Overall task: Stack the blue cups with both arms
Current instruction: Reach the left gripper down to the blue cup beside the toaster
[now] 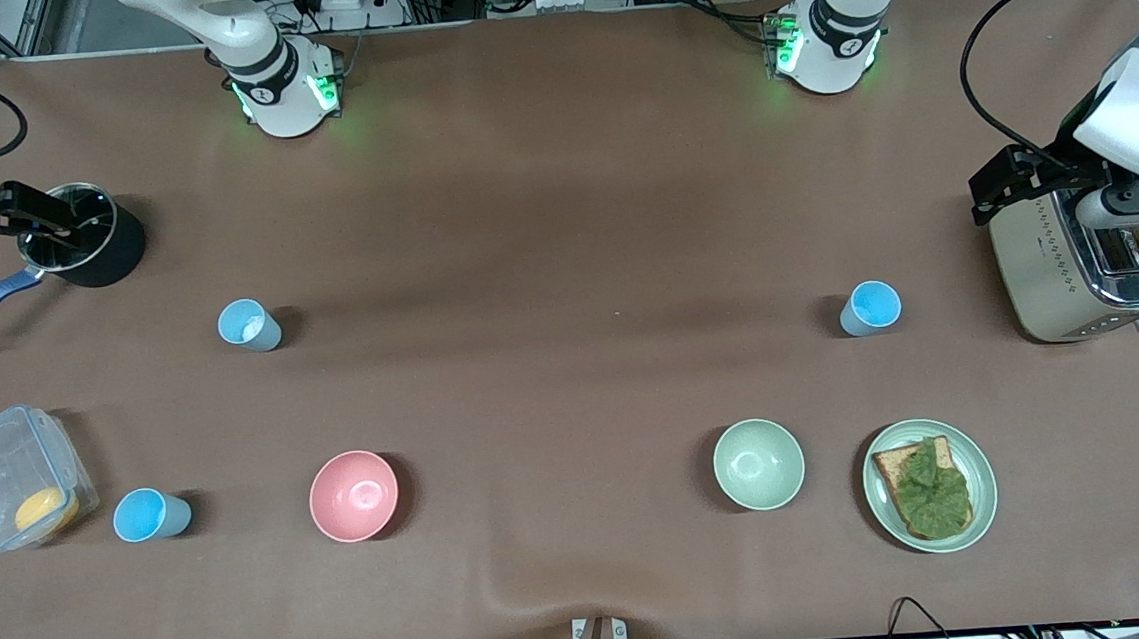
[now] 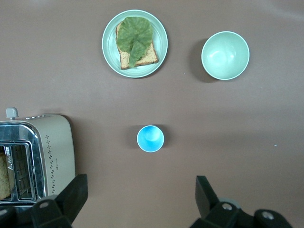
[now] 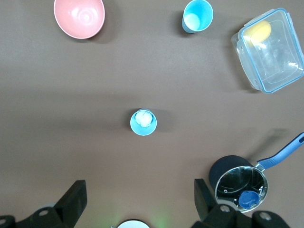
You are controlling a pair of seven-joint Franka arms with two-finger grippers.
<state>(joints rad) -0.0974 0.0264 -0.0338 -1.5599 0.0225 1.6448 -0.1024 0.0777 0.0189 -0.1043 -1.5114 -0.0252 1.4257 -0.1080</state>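
Right gripper (image 3: 137,190): raised, pincer wide, empty, above the pale-lined blue cup (image 1: 249,325), which stands upright at roughly 9 o'clock from the table's middle. This looks like a pre-grasp line-up. A second blue cup (image 1: 150,514) sits at 8 o'clock, beside the lidded box (image 1: 14,477).

Left gripper (image 2: 140,190): also raised, wide and empty, above the sky-lined blue cup (image 1: 869,308) at 3 o'clock. Nothing stacked yet.
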